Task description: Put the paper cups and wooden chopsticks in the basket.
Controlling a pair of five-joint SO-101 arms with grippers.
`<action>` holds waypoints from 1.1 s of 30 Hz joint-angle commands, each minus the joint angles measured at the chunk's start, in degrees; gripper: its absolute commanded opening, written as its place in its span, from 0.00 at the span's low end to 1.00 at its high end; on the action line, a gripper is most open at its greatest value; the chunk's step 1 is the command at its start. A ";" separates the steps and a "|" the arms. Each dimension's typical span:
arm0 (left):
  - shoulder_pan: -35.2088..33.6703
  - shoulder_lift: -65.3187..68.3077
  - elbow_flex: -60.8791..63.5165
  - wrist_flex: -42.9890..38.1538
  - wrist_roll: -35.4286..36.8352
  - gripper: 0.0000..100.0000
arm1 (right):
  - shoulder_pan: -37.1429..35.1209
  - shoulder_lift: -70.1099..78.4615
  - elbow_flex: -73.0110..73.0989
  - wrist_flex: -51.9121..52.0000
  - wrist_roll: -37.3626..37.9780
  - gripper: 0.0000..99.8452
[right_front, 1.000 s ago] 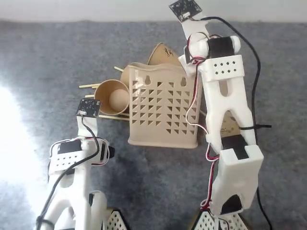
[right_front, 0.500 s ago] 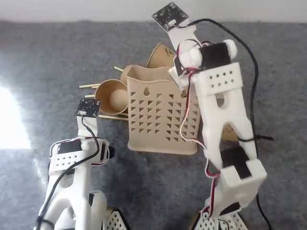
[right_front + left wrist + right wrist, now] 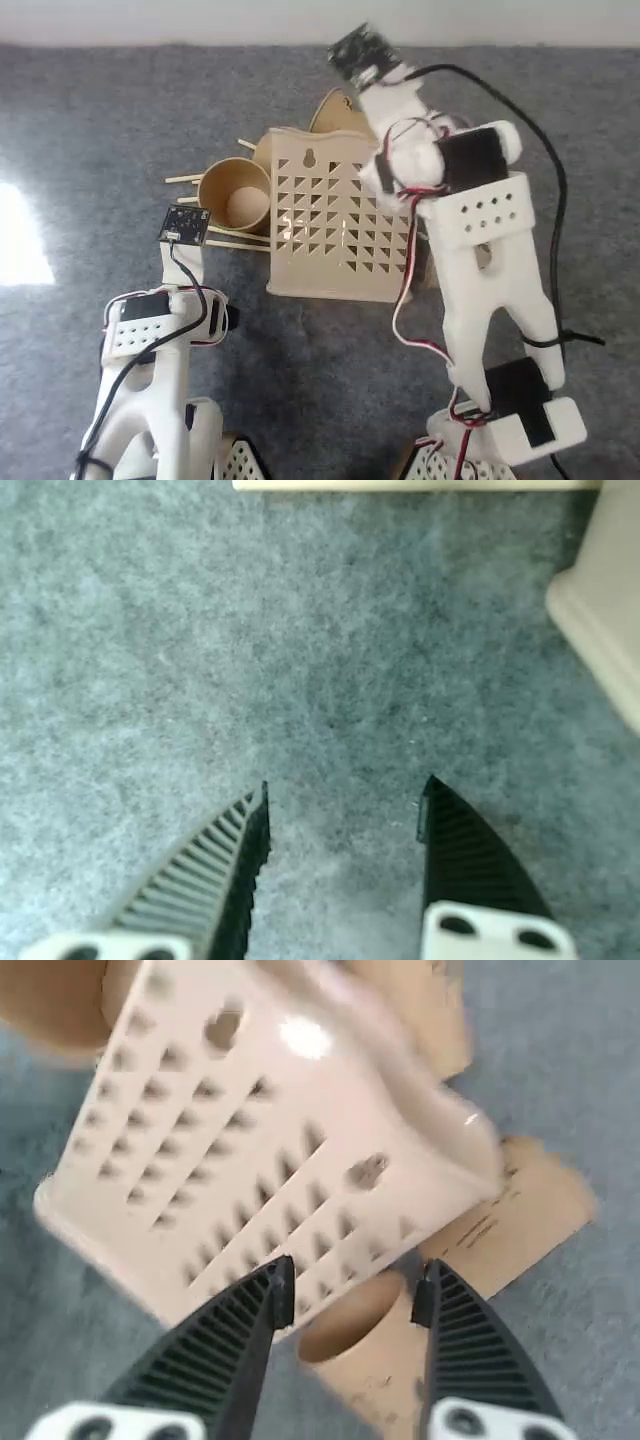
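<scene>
One basket (image 3: 340, 220) — at least four paper cups (image 3: 235, 195), several chopsticks (image 3: 185, 179).

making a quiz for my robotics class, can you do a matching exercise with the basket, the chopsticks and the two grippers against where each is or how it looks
Things:
1 basket
2 wooden chopsticks
3 left gripper
4 right gripper

Matches:
A open, above bare grey carpet
B open, aimed at a paper cup lying next to the basket
C beige, wall full of holes
D on the carpet by the brown cup left of the basket

Pairs: 1-C, 2-D, 3-A, 4-B
</scene>
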 commanded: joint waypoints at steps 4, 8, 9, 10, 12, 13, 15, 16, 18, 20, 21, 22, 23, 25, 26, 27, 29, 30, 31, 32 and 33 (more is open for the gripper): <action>0.18 -1.14 -0.13 -1.67 -0.18 0.23 | 3.12 0.40 -2.02 -16.13 0.97 0.21; 0.18 -1.14 -0.13 -1.76 -0.18 0.23 | 3.21 7.52 -2.02 -21.49 0.97 0.21; 0.18 -1.14 -0.13 -1.76 -0.18 0.23 | 3.56 9.71 -2.02 -22.55 0.97 0.21; 0.18 -1.14 -0.13 -1.76 -0.18 0.23 | 3.82 11.74 -2.11 -23.52 0.97 0.21; 0.18 -1.23 -0.13 -1.76 -0.18 0.23 | 4.18 14.99 -2.11 -25.10 0.97 0.21; 0.18 -1.23 -0.13 -1.76 -0.18 0.23 | 4.35 16.40 -2.20 -25.63 0.97 0.21; 0.26 -1.23 -0.13 -1.76 -0.18 0.23 | 4.44 17.98 -2.20 -25.89 1.23 0.21; 0.26 -1.23 -0.13 -1.76 -0.18 0.23 | 4.44 18.42 -2.20 -25.63 2.20 0.21; 0.35 -1.23 -0.13 -1.76 -0.18 0.23 | 4.26 18.68 -2.20 -24.75 4.66 0.21; 0.35 -1.23 -0.13 -1.76 -0.18 0.23 | 4.00 18.59 -2.20 -22.81 5.80 0.21; 0.35 -1.23 -0.13 -1.76 -0.18 0.23 | 3.91 18.59 -2.20 -21.76 6.15 0.21; 0.35 -1.23 -0.13 -1.76 -0.18 0.23 | 3.91 18.59 -2.20 -20.62 6.24 0.21; 0.35 -1.32 -0.13 -1.76 -0.18 0.23 | 3.91 18.59 -2.20 -19.38 6.24 0.21; 0.44 -1.32 -0.13 -1.76 -0.18 0.23 | 3.91 18.42 -2.20 -17.80 6.24 0.21; 0.44 -1.32 -0.13 -1.76 -0.18 0.23 | 3.91 17.98 -2.20 -17.19 6.24 0.21; 0.44 -1.32 -0.13 -1.76 -0.18 0.23 | 3.91 17.36 -2.20 -16.40 6.24 0.21; 0.44 -1.32 -0.13 -1.76 -0.18 0.23 | 3.21 15.52 -2.20 -15.08 6.24 0.21; 0.44 -1.32 -0.13 -1.76 -0.18 0.23 | 2.59 14.29 -2.20 -14.11 6.24 0.21; 0.44 -1.32 -0.13 -1.76 -0.18 0.23 | 1.98 13.05 -2.20 -12.88 6.24 0.21; 0.44 -1.32 -0.13 -1.76 -0.18 0.23 | 1.19 12.00 -2.20 -11.65 6.24 0.21; 0.44 -1.32 -0.13 -1.76 -0.18 0.23 | 0.13 11.12 -2.20 -10.33 6.24 0.21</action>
